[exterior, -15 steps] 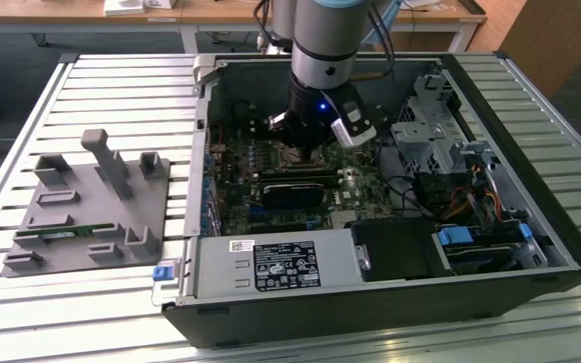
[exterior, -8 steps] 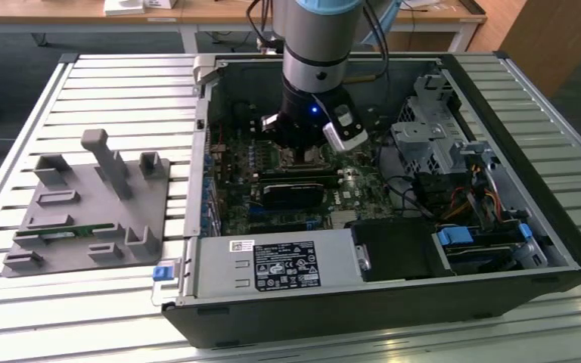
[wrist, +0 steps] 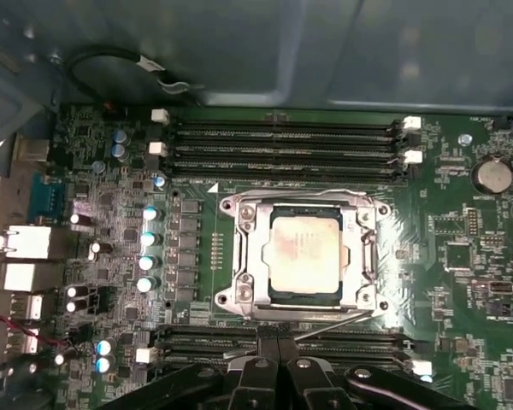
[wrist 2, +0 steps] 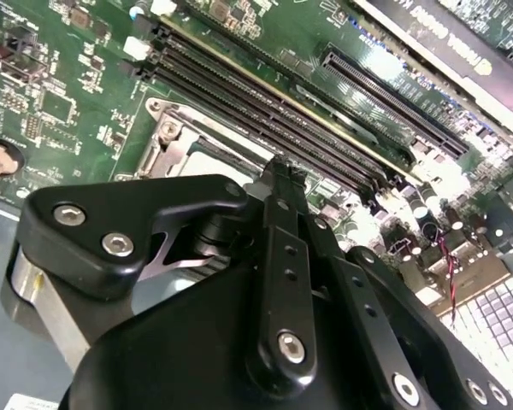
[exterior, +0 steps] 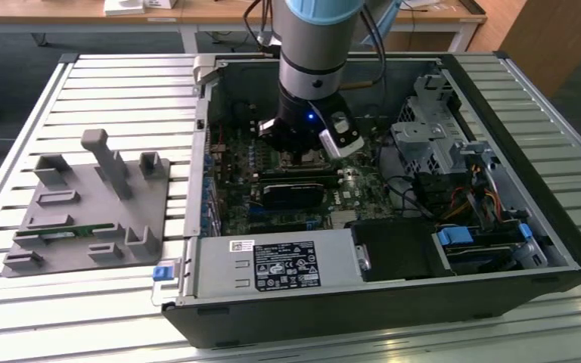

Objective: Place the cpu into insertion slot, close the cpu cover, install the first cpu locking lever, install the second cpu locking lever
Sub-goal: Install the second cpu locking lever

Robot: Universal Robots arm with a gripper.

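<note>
Gripper (wrist: 276, 363), fingers closed together and holding nothing, hovers beside the cpu cover (wrist: 303, 256) lowered over the seated cpu (wrist: 306, 254); lever 1 appears the current step.

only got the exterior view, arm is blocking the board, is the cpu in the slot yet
Observer: Yes. In the first wrist view the cpu sits in the insertion slot, silver top up.
Operator: cover up or down
Observer: Down. The cpu cover lies flat, framing the chip.
Operator: tool holding anything
Observer: No. In the second wrist view the tool is shut on nothing, above the board by the memory slots.
</note>
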